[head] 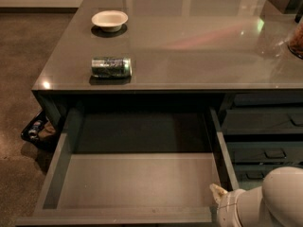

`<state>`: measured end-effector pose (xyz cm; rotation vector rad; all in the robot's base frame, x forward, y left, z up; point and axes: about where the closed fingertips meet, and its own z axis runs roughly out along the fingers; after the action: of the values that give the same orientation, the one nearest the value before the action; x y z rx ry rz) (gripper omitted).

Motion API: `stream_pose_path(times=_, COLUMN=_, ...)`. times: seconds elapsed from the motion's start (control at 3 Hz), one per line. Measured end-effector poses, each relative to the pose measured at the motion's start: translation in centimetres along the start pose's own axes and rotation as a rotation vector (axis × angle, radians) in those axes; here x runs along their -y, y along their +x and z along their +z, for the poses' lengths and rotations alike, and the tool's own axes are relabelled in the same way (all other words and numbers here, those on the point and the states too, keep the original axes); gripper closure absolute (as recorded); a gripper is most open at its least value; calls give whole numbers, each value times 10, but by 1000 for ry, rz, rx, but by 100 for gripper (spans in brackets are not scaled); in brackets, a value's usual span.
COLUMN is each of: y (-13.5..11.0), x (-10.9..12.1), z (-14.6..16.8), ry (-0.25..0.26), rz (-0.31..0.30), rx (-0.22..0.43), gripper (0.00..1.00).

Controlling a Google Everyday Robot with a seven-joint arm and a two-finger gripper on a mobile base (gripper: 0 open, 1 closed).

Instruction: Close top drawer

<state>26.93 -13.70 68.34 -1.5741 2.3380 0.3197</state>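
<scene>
Hand (220, 196), grip impossible to tell, sits at the open top drawer's (137, 181) front-right corner; closing means pushing under the worktop (199, 46).

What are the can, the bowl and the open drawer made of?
The can is likely metal: shiny, with glints. The bowl may be paper or plastic: matte white, thin rim. The drawer is probably painted metal: thin flat sides, dull grey bottom. The gripper sits by the drawer's right front corner.
</scene>
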Motion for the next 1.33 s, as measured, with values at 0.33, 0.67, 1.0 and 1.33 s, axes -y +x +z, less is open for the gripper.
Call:
stream_pose_path(times=0.33, y=-12, x=-6, z=9, ry=-49, rz=-16, rx=71, gripper=0)
stream_pose_path(times=0.67, y=-9, x=-3, z=11, ry=-2, rz=-14, rx=38, gripper=0)
stream_pose_path(times=1.0, y=-9, x=-3, z=11, ry=-2, rz=-14, rx=38, gripper=0)
stream_pose_path(times=1.33, y=-9, x=-5, z=10, ry=11, rz=-7, rx=54, gripper=0)
